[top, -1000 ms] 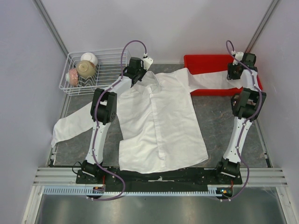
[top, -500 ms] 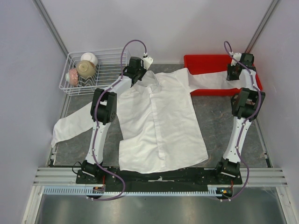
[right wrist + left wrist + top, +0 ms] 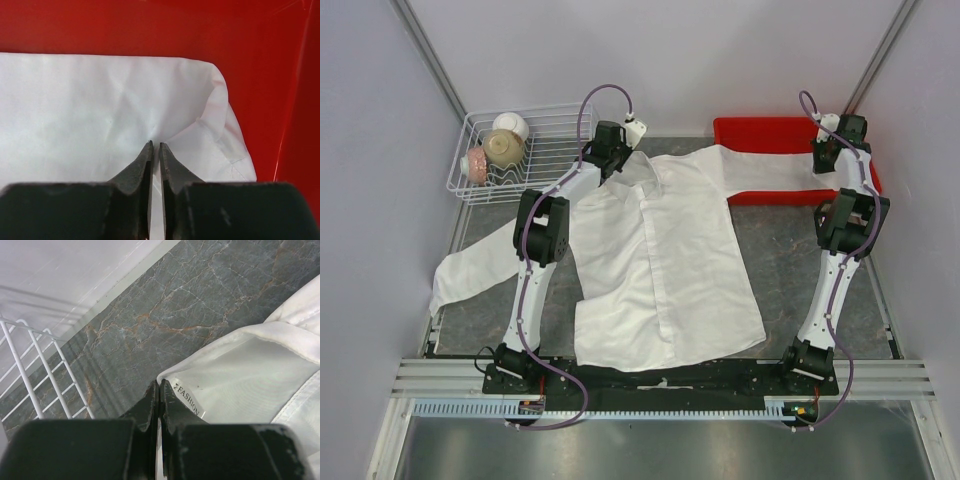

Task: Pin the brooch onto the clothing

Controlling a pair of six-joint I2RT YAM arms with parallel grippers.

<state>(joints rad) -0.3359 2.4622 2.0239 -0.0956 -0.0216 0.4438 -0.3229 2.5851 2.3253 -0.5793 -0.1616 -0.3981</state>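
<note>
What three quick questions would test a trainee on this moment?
1. True or false: the brooch shows in some view.
2. The shirt sleeve under the right gripper lies: A) in the rack, B) in the red bin, C) on bare table.
3. Fill in: the left gripper is shut at the shirt's ____.
Key: 1 false; 2 B; 3 collar.

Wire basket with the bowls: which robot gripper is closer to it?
Left. The left gripper is at the shirt collar, just beside the wire basket; the right gripper is far off, at the sleeve in the red bin.
</note>
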